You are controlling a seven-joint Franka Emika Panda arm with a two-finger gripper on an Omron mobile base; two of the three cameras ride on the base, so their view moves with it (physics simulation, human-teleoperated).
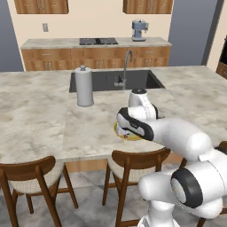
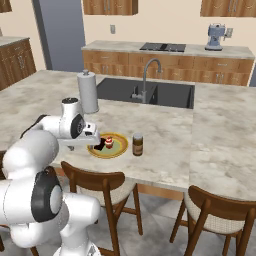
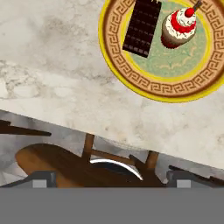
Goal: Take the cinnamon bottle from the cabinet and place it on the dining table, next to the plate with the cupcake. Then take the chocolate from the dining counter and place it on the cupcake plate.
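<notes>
The yellow-rimmed plate (image 3: pixel 131 74) lies near the counter's front edge. On it stand the cupcake (image 3: pixel 178 27), with white frosting and a cherry, and beside it the dark chocolate (image 3: pixel 142 27) bar, lying flat. In the right base view the plate (image 2: pixel 120 145) holds the cupcake (image 2: pixel 108 141), and the brown cinnamon bottle (image 2: pixel 137 144) stands upright just right of it. My gripper (image 3: pixel 111 178) hangs open and empty above the counter edge, drawn back from the plate, its fingers spread wide. From the right base view the gripper (image 2: pixel 94 143) sits at the plate's left side. My arm hides most of the plate (image 1: pixel 128 135) in the left base view.
A paper towel roll (image 2: pixel 87 91) stands behind the plate, left of the sink (image 2: pixel 150 92) and faucet (image 2: pixel 152 75). Wooden chairs (image 2: pixel 95 182) are tucked under the counter edge; one chair back (image 3: pixel 78 162) lies directly below my hand.
</notes>
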